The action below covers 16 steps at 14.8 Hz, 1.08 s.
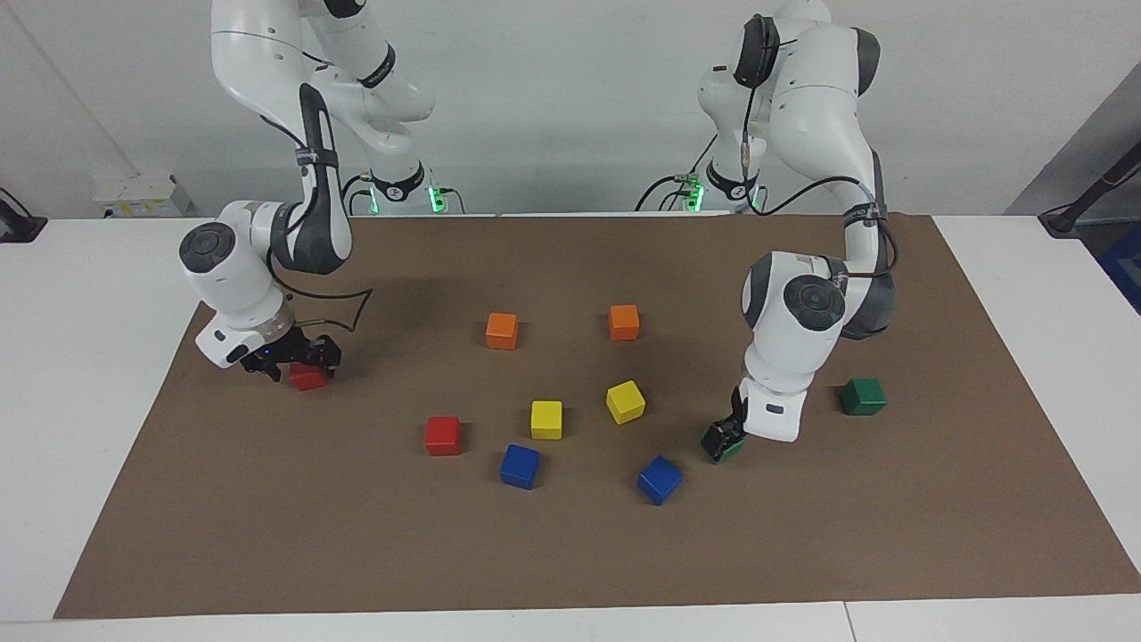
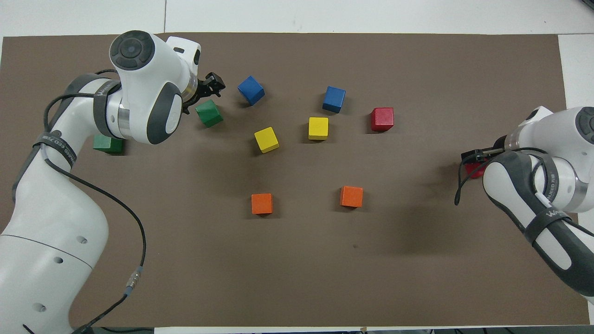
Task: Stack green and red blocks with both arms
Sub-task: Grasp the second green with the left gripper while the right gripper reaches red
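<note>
Red block (image 1: pixel 308 378) lay on the brown mat (image 1: pixel 570 553) between the spread fingers of the right gripper (image 1: pixel 290 364), not clamped. Second red block (image 1: pixel 443 435) sat apart. Green block (image 1: pixel 724 446) stood tilted at the left gripper (image 1: pixel 726 434), fingers open. Second green block (image 1: pixel 863 396) rested nearby.

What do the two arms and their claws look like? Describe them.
Both arms are glossy white jointed tubes with dark grey joint caps and grey bands. Loose black cables run along each. The left claw and the right claw are small, black and two-fingered. Green lights glow at the bases.
</note>
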Each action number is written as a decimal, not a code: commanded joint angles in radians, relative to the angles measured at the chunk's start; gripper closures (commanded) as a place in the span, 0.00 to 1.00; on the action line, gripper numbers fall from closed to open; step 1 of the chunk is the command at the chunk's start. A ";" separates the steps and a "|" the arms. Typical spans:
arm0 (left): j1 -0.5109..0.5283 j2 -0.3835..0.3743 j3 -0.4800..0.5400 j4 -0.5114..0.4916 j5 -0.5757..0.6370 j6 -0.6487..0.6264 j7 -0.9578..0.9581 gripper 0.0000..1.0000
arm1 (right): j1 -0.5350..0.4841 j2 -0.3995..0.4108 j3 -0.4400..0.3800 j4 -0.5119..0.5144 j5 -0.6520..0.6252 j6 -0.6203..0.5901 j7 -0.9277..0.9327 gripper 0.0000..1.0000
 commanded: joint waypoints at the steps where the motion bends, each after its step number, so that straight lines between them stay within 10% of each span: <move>1: -0.016 0.021 0.019 0.038 0.021 -0.026 -0.015 0.00 | 0.003 -0.013 0.009 0.076 0.004 -0.083 0.041 0.00; 7: -0.021 0.001 0.019 -0.040 0.025 0.004 -0.020 0.00 | 0.029 -0.021 0.137 0.326 0.015 -0.225 0.144 0.00; 16: -0.027 -0.027 0.019 -0.118 0.022 0.068 -0.075 0.10 | 0.212 0.237 0.135 0.621 -0.034 -0.329 0.325 0.00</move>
